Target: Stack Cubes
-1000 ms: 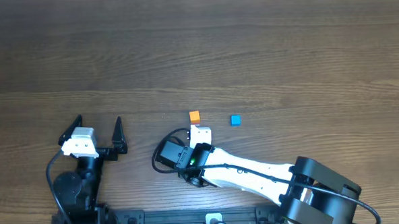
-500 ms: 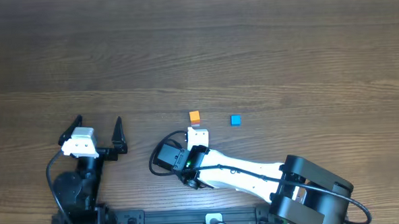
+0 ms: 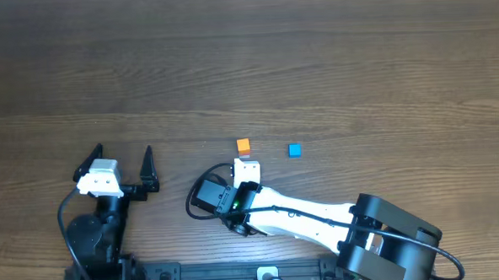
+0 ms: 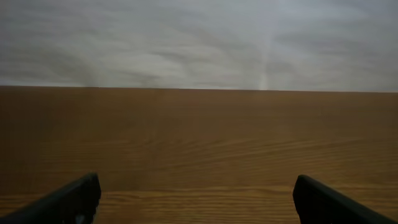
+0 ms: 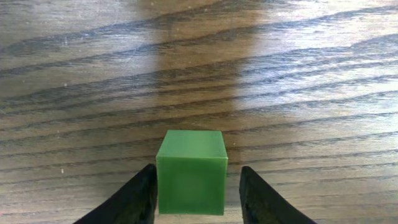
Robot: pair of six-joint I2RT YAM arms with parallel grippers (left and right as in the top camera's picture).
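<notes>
Overhead, left gripper (image 3: pixel 122 151): parked at the 8 o'clock side of the wooden table (image 3: pixel 246 56), just above its own base. Its two black fingers are spread wide, with bare wood between them.
Overhead, right arm (image 3: pixel 320 221): stands at 5 o'clock and stretches across toward the table's middle. Its white wrist block (image 3: pixel 249 169) ends just short of the orange cube.
Overhead, orange cube (image 3: pixel 243 145): stacked on another block near the centre, at 12 o'clock from the white wrist block, close to it but apart.
Overhead, blue cube (image 3: pixel 295 150): at 3 o'clock from the orange cube, near it with a strip of wood between them, and at about 2 o'clock from the white wrist block.
Left wrist, fingertips (image 4: pixel 74 199): two dark tips parted wide. Open tabletop runs between them toward a pale wall (image 4: pixel 199 37).
Right wrist, green cube (image 5: pixel 191 171): sits flat on the wood grain in the gap between the two fingers, one face square to the camera.
Right wrist, right gripper (image 5: pixel 198 177): fingers parted and straddling the green cube, not pinching it. One finger (image 5: pixel 134 199) lies right at the cube's side, and I cannot tell whether it touches. On the other side a sliver of wood shows between finger and cube.
Right wrist, shadow (image 5: pixel 199 56): a darker band on the wood beyond the green cube.
</notes>
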